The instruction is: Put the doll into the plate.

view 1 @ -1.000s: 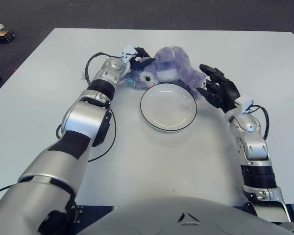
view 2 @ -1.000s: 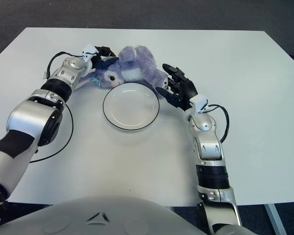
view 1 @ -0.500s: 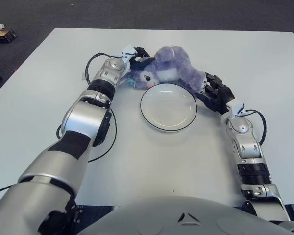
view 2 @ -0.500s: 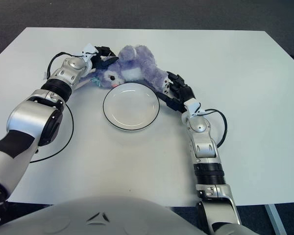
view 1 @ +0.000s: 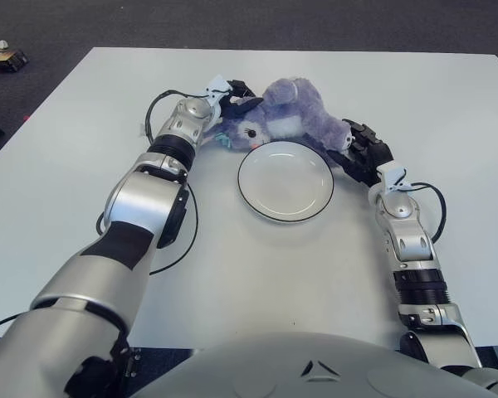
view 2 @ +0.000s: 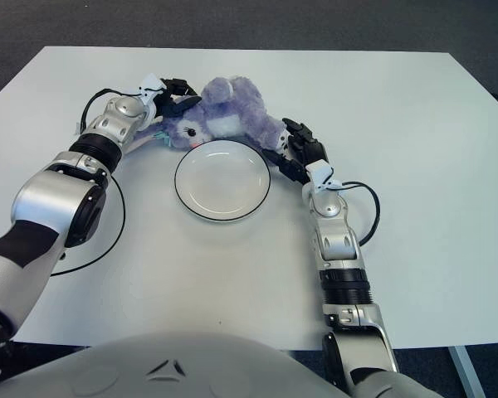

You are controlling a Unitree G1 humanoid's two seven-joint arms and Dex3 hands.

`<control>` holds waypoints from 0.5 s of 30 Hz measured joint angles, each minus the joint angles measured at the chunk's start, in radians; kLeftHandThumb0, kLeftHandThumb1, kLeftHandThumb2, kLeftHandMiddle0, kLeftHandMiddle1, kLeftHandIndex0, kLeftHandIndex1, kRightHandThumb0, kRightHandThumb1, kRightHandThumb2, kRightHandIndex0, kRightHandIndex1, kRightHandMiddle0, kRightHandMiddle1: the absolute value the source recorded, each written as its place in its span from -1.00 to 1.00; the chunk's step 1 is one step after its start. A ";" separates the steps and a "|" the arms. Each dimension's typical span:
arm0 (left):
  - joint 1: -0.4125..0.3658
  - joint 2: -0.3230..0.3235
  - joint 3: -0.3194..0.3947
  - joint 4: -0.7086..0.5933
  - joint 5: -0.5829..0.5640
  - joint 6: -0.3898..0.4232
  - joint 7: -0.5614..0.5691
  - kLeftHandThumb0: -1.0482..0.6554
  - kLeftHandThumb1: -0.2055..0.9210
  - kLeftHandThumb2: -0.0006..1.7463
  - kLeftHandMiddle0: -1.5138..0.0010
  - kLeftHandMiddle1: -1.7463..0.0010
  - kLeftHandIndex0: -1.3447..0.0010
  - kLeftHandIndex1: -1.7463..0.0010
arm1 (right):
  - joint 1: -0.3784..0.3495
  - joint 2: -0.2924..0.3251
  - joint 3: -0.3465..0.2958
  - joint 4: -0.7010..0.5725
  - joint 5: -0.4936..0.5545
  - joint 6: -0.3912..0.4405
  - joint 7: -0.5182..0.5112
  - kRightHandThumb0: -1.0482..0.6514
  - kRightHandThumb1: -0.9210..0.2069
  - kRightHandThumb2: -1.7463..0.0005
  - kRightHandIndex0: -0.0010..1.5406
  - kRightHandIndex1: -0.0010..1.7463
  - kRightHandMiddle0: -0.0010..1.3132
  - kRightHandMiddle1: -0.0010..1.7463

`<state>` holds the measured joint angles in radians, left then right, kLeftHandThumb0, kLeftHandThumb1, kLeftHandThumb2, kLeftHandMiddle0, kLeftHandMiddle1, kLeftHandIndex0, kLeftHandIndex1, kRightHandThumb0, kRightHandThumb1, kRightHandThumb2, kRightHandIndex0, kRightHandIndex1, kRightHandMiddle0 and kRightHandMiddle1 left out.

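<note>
A round white plate [view 1: 285, 181] with a thin dark rim sits on the white tabletop [view 1: 75, 182], and nothing lies in it. Just behind the plate, at its far edge, lies the doll [view 1: 286, 118], a fluffy purple plush animal stretched out on its side across the tabletop. Its head points toward the robot's left, with a dark eye and a paler patch on the face and chest; its body and a leg run off toward the right. The lower edge of the doll meets or slightly overlaps the plate's far rim, but the doll is not in the plate.

The left hand [view 1: 229, 97] is at the doll's head end, its dark fingers [view 1: 242, 89] curled against the plush near the ear; whether they truly pinch it cannot be told. The right hand [view 1: 362, 148] is at the doll's other end, just beside the plate's right rim, its fingers [view 1: 353, 133] still spread open around the doll's foot, though a firm grip cannot be made out. A black cable [view 1: 187, 232] loops on the tabletop beside the left arm.
</note>
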<state>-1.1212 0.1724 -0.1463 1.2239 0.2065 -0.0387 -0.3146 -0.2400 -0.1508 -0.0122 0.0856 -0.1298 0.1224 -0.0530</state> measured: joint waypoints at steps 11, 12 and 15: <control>0.000 -0.006 0.001 -0.003 -0.001 -0.006 -0.013 -0.20 0.87 -0.61 0.16 -1.00 0.22 -0.65 | -0.036 0.016 0.001 0.061 -0.008 -0.024 -0.048 -0.41 -0.94 1.00 -0.47 -0.97 -0.32 -0.87; 0.000 -0.006 0.001 -0.003 -0.001 -0.007 -0.013 -0.20 0.87 -0.61 0.16 -1.00 0.22 -0.64 | -0.040 0.018 0.001 0.067 -0.008 -0.027 -0.054 -0.41 -0.94 1.00 -0.46 -0.97 -0.32 -0.87; 0.000 -0.007 0.001 -0.003 -0.001 -0.008 -0.014 -0.20 0.88 -0.61 0.16 -1.00 0.22 -0.64 | -0.054 0.027 0.000 0.088 -0.008 -0.031 -0.073 -0.41 -0.94 1.00 -0.44 -0.97 -0.30 -0.86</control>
<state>-1.1209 0.1651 -0.1453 1.2209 0.2055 -0.0465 -0.3289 -0.2944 -0.1236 -0.0125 0.1734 -0.1373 0.0914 -0.1262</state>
